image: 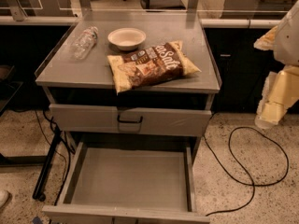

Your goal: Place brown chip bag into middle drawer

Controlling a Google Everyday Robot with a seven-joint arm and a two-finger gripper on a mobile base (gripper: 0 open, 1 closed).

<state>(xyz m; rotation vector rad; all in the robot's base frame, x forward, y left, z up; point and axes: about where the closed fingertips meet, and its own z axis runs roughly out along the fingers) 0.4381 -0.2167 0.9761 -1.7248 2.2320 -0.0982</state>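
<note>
Lying across the front right part of the worktop, the brown chip bag rests flat and slightly askew. Its left pale end reaches almost to the front edge and its right pale end points toward the right edge. The white lettering on its dark middle faces upward. Just behind the bag, toward the middle of the rear, stands a white bowl, close to the bag; whether the two touch cannot be told. A clear water bottle lies on its side near the left edge, well apart from the bag.

Below the worktop, a shut drawer front carries a black bar handle. Beneath it the middle drawer is pulled out toward the viewer, its plain grey floor exposed.

The tool hangs off the worktop, beyond the right edge and higher than the front right corner, well apart from the bag; whether it is released or clenched cannot be told. A black cable loops on the speckled floor below it.
</note>
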